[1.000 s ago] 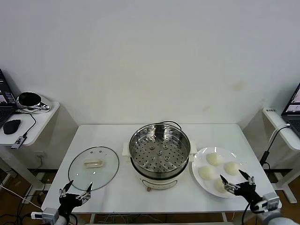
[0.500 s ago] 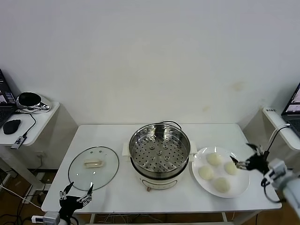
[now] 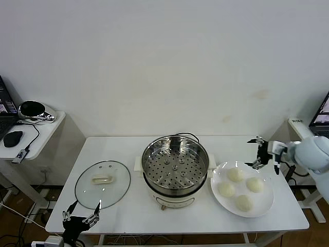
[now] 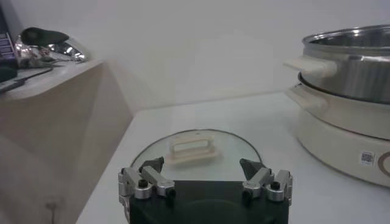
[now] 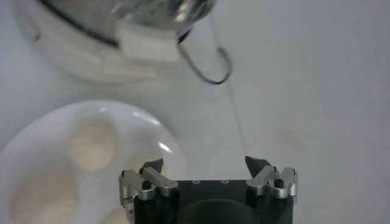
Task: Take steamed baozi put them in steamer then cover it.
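Right gripper [image 3: 261,153] hung wide open just past the white plate's [image 3: 268,200] far rim.
Four pale, smooth steamed baozi [image 3: 235,174] sat below it; the empty steamer [image 3: 175,163] stood beside, its cable [image 5: 207,63] looping near. Left gripper [image 3: 81,215] waited open before the cover [image 3: 102,184].

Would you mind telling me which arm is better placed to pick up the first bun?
The right. Its open end effector hovers just past the plate's far edge, beside the four buns. The left end effector sits open at the table's near edge by the glass lid, across the steamer.
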Available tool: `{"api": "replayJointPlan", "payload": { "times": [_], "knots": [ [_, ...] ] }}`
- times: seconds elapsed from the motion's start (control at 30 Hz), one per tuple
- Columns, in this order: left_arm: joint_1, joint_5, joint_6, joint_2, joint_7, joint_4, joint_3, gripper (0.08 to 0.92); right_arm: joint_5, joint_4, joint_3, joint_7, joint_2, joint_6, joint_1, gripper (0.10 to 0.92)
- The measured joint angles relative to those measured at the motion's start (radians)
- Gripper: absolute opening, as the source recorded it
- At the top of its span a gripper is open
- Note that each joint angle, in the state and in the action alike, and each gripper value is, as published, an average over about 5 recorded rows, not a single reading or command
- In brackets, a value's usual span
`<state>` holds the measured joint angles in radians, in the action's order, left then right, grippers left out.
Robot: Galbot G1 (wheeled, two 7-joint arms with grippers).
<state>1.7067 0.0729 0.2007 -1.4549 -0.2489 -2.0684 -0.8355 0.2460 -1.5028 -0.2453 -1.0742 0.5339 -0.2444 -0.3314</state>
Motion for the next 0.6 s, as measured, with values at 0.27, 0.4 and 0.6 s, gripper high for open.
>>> {"api": "replayJointPlan", "payload": {
  "times": [0.27,0.4,0.6],
  "knots": [
    [0.003,0.0,-0.004,-0.008,-0.001,-0.003,-0.014,0.823,0.055,0.139,-0.146,-0.052,0.07,0.04,0.105,0.823],
    [0.01,-0.004,-0.005,-0.014,0.0,-0.005,-0.012,0.823,0.08,0.196,-0.171,-0.059,0.11,0.061,0.121,0.823],
    [0.016,-0.012,-0.006,-0.024,-0.001,-0.009,-0.006,0.823,0.111,0.266,-0.182,-0.059,0.166,0.08,0.119,0.823]
  ]
}}
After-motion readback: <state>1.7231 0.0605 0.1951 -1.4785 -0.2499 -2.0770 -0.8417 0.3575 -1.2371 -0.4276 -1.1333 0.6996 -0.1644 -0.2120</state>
